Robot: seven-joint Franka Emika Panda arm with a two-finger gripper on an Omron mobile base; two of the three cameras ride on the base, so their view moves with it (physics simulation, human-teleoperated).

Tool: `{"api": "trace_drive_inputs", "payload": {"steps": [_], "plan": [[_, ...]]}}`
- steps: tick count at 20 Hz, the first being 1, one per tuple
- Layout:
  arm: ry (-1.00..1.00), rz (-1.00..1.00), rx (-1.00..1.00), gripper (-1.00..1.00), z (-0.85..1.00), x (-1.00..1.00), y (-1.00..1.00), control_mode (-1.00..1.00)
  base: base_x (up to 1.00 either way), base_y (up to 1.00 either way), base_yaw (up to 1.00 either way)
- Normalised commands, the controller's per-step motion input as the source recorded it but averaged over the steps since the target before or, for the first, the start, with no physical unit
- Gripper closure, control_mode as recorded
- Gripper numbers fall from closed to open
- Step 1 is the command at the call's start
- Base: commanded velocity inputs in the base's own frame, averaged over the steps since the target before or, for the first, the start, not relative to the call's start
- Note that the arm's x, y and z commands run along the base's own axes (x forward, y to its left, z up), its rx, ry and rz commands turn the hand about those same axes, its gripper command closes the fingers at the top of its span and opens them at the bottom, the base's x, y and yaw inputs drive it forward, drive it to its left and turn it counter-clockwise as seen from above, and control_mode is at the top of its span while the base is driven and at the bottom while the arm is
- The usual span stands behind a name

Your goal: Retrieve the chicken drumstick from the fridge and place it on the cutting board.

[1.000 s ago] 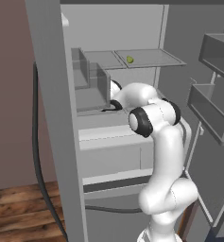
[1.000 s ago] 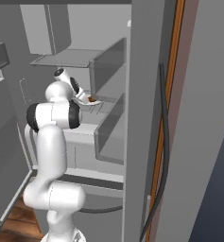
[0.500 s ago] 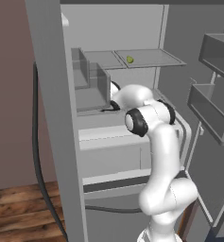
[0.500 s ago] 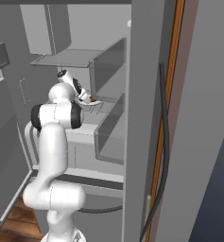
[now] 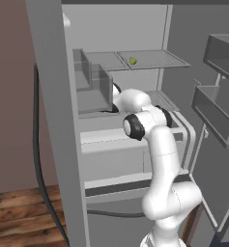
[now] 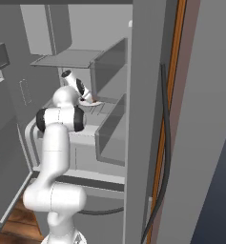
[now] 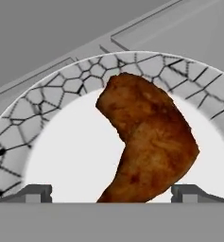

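Just above the plate (image 7: 61,99), the hand (image 7: 111,193) gapes wide astride the chicken drumstick (image 7: 146,137), gripping nothing.

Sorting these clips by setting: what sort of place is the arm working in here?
Most likely a simulated kitchen, at an open fridge: grey inner shelves and door bins, a chicken drumstick on a white plate, and a wooden floor.

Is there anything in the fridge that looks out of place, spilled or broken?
Nothing stands out. The drumstick lies whole on a white plate with a crackle-patterned rim, on a fridge shelf. A small yellow-green fruit sits alone on the shelf above. The open gripper is poised at the drumstick, fingers on either side.
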Motion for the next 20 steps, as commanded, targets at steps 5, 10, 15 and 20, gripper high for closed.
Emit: {"api": "trace_drive_inputs", "payload": {"steps": [5, 10, 15, 20], "plan": [[0.10, -0.01, 0.00, -1.00, 0.00, 0.32, 0.18, -1.00, 0.00, 0.00, 0.00], [0.11, -0.02, 0.00, -1.00, 0.00, 0.12, 0.17, -1.00, 0.00, 0.00, 0.00], [0.05, -0.03, 0.00, -1.00, -0.04, 0.00, 0.01, -1.00, 0.00, 0.00, 0.00], [0.07, -0.04, 0.00, 1.00, -0.14, 0.00, 0.00, -1.00, 0.00, 0.00, 0.00]]}}
